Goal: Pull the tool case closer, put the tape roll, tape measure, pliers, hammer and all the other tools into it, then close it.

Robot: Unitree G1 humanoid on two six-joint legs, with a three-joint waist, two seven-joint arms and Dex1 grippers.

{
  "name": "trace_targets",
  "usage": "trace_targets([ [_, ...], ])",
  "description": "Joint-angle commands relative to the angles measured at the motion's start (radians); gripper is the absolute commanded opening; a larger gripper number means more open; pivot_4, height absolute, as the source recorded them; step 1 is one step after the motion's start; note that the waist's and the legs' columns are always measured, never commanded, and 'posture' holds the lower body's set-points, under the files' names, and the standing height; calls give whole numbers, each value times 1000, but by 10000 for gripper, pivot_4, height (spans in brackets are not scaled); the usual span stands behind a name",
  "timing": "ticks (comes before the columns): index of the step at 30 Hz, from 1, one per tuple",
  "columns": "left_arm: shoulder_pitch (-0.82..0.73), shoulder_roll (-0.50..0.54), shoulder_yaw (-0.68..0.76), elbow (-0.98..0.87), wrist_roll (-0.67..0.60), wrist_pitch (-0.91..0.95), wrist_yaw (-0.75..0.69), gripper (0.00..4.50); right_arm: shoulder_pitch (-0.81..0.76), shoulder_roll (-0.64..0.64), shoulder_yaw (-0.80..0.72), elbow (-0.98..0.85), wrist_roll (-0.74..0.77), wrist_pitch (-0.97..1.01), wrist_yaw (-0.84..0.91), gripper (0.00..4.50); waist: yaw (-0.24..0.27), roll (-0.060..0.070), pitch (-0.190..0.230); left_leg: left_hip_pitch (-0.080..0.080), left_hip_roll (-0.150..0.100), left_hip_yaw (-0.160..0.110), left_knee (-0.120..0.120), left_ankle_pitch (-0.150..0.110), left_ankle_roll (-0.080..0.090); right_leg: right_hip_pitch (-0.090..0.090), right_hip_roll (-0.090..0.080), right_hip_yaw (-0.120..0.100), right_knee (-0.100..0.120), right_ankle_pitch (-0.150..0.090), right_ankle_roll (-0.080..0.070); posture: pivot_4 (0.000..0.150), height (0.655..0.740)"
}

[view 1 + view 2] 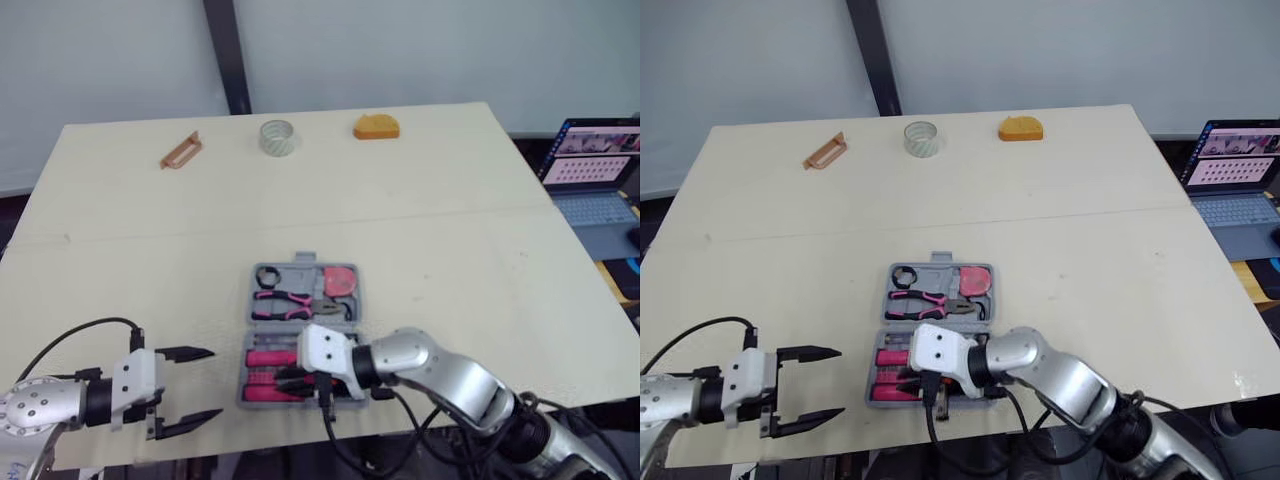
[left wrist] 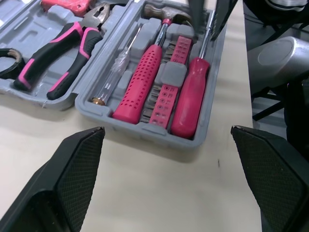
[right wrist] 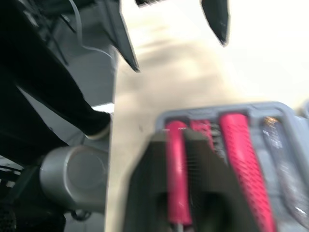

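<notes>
On the pale wooden table (image 1: 450,250), the left gripper (image 1: 212,383) hovers with its two black fingers spread wide and empty, just beside the left edge of the case. At the far edge lie a flat brown plastic bracket (image 1: 181,151) and a clear tape roll (image 1: 278,137). The grey plastic tool case (image 1: 300,262) sits open near the front edge, its two halves one behind the other. The pink-and-black pliers (image 1: 285,303) and the pink-handled hammer (image 2: 145,77) lie crosswise in it, handles towards the left and heads towards the right. The right gripper (image 1: 300,380) reaches into the near half, its fingers pressed around the pink-handled screwdriver (image 3: 176,174). Farther right are an orange lump (image 1: 376,126) and an open laptop (image 1: 595,180).
</notes>
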Motion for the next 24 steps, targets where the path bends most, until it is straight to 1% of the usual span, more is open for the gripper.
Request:
trace_targets([
  [1, 0, 0, 2, -27, -11, -2, 7, 45000, 11, 8, 6, 27, -32, -82, 47, 743, 0, 0, 0, 0, 0, 0, 0, 0, 0, 0, 0, 0, 0, 0, 0, 1500, 7400],
  [16, -6, 0, -9, -20, -4, -6, 19, 45000, 75, 25, 16, 176, -148, -170, 94, 743, 1, 0, 0, 0, 0, 0, 0, 0, 0, 0, 0, 0, 0, 0, 0, 1500, 7400],
  [24, -22, 3, -16, -15, -2, -2, 26, 45000, 105, 51, -19, 215, -140, -157, 94, 743, 1, 0, 0, 1, 0, 0, 0, 0, 0, 0, 0, 0, 0, 0, 0, 1500, 7400],
])
